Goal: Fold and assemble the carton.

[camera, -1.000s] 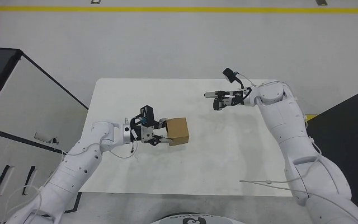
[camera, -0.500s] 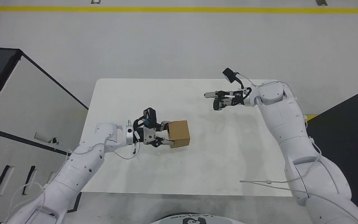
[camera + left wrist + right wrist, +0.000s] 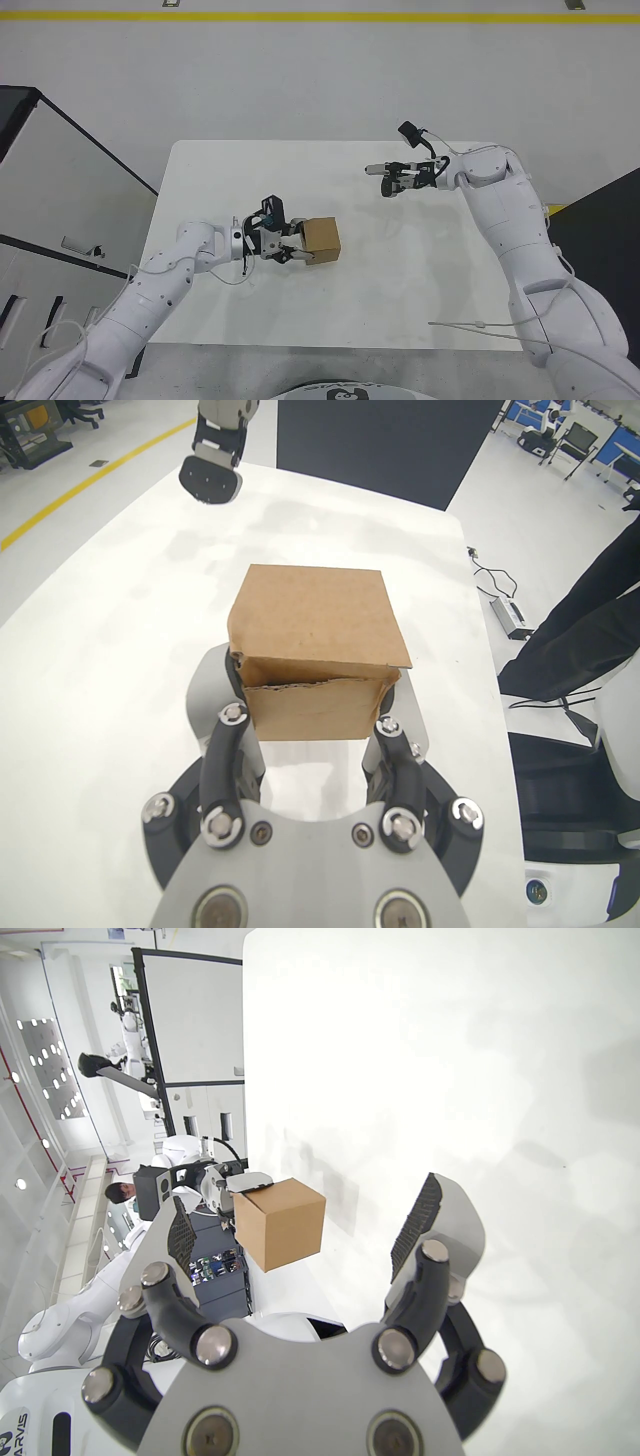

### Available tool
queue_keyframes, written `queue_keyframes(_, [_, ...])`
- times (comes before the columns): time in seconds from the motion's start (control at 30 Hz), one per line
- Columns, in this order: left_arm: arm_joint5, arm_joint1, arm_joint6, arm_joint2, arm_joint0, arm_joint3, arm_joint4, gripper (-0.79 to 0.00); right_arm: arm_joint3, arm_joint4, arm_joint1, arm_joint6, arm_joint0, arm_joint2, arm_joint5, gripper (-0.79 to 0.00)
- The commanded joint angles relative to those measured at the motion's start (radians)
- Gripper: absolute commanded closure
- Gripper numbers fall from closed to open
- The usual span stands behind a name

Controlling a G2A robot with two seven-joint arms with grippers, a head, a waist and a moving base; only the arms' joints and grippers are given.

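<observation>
- Carton (image 3: 315, 635) is being lowered by the left gripper above the middle of the white table (image 3: 420, 290), already squared up into a box. Its end facing the left arm is covered by a flap (image 3: 310, 710) with a ragged upper edge.
- A dark gap shows between that flap and the top panel, so the end looks folded over but not tucked home.
- Left gripper (image 3: 298, 243) sits at this end, one finger on each side wall, and appears to clamp the carton across its width.
- Right gripper (image 3: 377, 181) hovers over the table's far right part, well apart from the carton, spread wide and holding nothing.
- Step in hand, as I judge it: closing and seating the end flap, late in the assembly.
- The next move likely calls for pressing the flap flush while the carton is braced. The free right arm could steady the far face so the box does not slide.
- Nothing lies on the table between the right gripper and the carton.
- Off the table, a power brick with its cable (image 3: 510, 615) lies on the floor, and a black panel (image 3: 370, 445) stands beyond the far edge.
</observation>
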Motion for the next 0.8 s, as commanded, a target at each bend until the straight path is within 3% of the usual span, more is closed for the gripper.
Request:
queue_keyframes(0.0, [0.019, -0.006, 0.016, 0.015, -0.008, 0.020, 0.027, 0.000, 0.000, 0.000, 0.000, 0.000, 0.000, 0.000, 0.000, -0.785])
queue_keyframes(0.17, [0.016, -0.023, 0.109, 0.055, -0.032, 0.072, 0.085, 0.000, 0.000, 0.000, 0.000, 0.000, 0.000, 0.000, 0.000, -0.785])
queue_keyframes(0.5, [0.026, -0.030, 0.101, 0.067, -0.024, 0.079, 0.072, 0.000, 0.000, 0.000, 0.000, 0.000, 0.000, 0.000, 0.000, -0.785])
queue_keyframes(0.77, [0.023, -0.038, 0.297, 0.100, -0.048, 0.122, 0.220, 0.000, 0.000, 0.000, 0.000, 0.000, 0.000, 0.000, 0.000, -0.785])
